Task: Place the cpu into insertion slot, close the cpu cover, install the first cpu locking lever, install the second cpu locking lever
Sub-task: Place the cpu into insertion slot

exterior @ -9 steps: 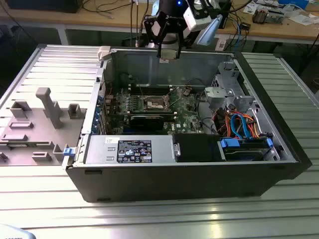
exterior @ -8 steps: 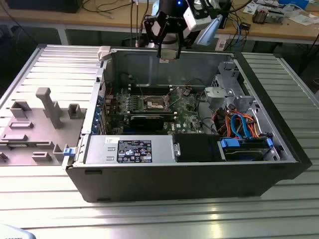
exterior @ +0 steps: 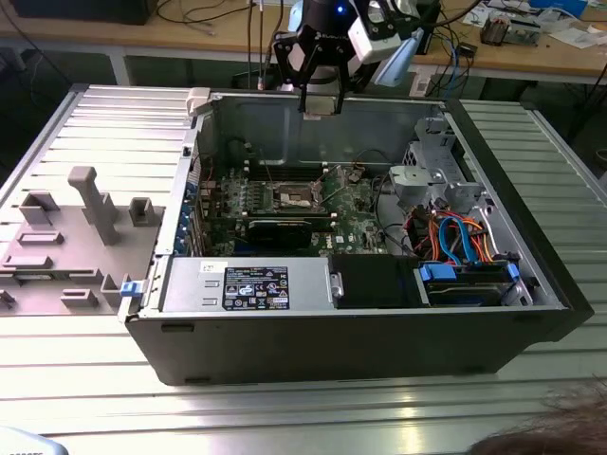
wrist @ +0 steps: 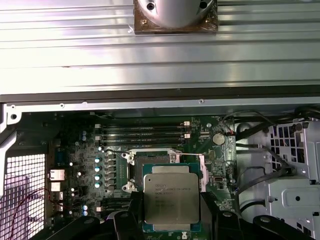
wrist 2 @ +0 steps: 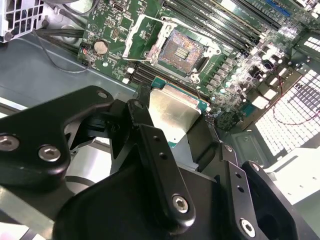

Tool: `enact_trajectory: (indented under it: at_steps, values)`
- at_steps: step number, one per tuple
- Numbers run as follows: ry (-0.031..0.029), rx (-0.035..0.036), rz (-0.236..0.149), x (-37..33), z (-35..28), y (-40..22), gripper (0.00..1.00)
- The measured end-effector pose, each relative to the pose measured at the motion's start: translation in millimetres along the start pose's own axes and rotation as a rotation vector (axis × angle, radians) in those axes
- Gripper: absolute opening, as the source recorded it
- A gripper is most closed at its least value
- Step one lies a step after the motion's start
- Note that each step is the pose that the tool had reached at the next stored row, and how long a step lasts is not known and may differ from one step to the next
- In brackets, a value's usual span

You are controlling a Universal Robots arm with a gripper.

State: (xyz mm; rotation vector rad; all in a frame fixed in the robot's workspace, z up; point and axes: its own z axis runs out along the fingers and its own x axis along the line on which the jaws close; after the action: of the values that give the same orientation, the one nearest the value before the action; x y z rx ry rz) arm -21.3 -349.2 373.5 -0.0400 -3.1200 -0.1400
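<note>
Silvery-grey metal sits closest to the lens: the cpu [wrist: 170, 198] is clamped flat in the pincer [wrist: 171, 202], whose black fingers grip it by two opposite edges in both wrist views. Its top carries a few lines of small print.

Beyond it, on the green board [wrist 2: 240, 65], lies the insertion slot [wrist 2: 182, 50], dark-centred and bare. In the first wrist view the held chip hides most of it. The cpu cover [wrist 2: 134, 31] appears to be swung open beside the slot, though the angle makes that hard to confirm. Long memory slots [wrist: 142, 132] and a coin battery [wrist 2: 101, 47] lie near the slot.

In the exterior view the pincer hangs high over the open computer case [exterior: 332, 332], near its far wall and well apart from the slot below. Inside the case, a power supply [exterior: 190, 284] with a printed label [exterior: 256, 287] lies along the near side. Orange and blue cables [exterior: 455, 232] crowd the exterior view's right. The case rests on a ribbed metal tabletop [exterior: 285, 417], with a grey tray with raised holders at the exterior view's left.
</note>
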Motion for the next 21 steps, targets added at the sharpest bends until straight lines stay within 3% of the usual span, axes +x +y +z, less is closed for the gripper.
enact_trajectory:
  at_steps: [8, 10, 21]
  values:
    - [-0.0001, 0.0, 0.0, 0.0, 3.1, -0.3, 0.54]
    - [0.0, 0.0, 0.0, 0.0, 9.9, -0.9, 0.54]
    - [0.0, -0.0001, 0.0, 0.0, 13.0, -1.2, 0.54]
